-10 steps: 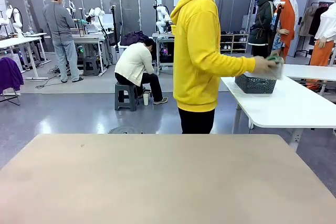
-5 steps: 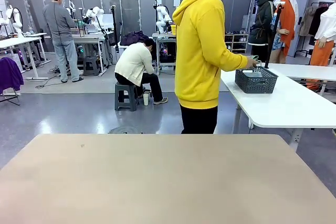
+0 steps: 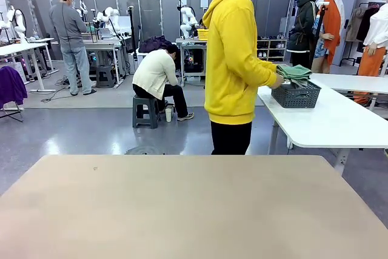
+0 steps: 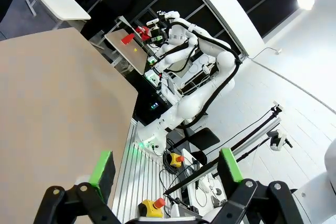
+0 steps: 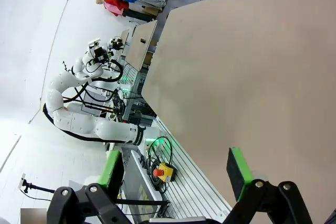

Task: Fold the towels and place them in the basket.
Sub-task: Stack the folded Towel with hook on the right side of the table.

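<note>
Sideways, folded green towels (image 3: pixel 295 71) top the basket (image 3: pixel 296 96).

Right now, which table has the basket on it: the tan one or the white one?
The white table in front of the person, holding the dark mesh basket with green towels; the tan table is nearer.

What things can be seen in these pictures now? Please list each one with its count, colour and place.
towels: a small stack, green, held in the person's hands just above the basket; exact count cannot be told
basket: one, dark grey mesh, on the white table
white table: one, white, far right, behind the beige table
beige table: one, beige, in front of the robot
person: one, in a yellow hoodie, standing at the far side, turned to the white table
left gripper: one, black with green pads, open, holding nothing
right gripper: one, black with green pads, open, holding nothing
</note>
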Action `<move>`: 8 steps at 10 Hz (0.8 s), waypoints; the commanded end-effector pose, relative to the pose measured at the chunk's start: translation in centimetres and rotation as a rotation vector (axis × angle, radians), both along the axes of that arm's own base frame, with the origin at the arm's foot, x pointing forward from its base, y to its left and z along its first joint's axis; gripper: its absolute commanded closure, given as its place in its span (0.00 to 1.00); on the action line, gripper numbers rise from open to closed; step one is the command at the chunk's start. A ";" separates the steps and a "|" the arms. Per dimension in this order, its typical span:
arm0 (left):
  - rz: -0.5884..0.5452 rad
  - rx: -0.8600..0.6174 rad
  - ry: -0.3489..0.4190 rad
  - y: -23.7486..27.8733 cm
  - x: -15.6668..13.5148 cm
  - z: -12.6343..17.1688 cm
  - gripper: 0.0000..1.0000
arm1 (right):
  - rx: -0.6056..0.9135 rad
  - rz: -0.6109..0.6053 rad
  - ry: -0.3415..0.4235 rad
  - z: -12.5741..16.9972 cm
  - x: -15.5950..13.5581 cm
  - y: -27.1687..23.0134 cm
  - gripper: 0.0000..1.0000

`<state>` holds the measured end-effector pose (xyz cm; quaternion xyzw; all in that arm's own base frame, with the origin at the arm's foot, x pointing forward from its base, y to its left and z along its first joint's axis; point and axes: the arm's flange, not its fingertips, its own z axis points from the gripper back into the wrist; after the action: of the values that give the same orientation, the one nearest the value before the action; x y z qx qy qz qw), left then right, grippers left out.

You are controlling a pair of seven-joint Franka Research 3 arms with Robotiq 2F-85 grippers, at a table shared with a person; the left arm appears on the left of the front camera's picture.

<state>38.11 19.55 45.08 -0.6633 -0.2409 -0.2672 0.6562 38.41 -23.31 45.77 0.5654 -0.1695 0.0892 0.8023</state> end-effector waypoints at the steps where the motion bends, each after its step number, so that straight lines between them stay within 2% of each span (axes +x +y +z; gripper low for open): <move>1: 0.001 0.000 0.003 0.1 -0.1 -0.1 0.00 | -0.003 0.007 -0.007 0.2 -0.2 0.1 0.00; 8: 0.001 0.000 0.003 0.1 -0.1 -0.1 0.00 | -0.003 0.007 -0.007 0.2 -0.2 0.1 0.00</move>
<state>38.10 19.56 45.08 -0.6632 -0.2410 -0.2671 0.6563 38.41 -23.29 45.76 0.5654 -0.1693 0.0893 0.8023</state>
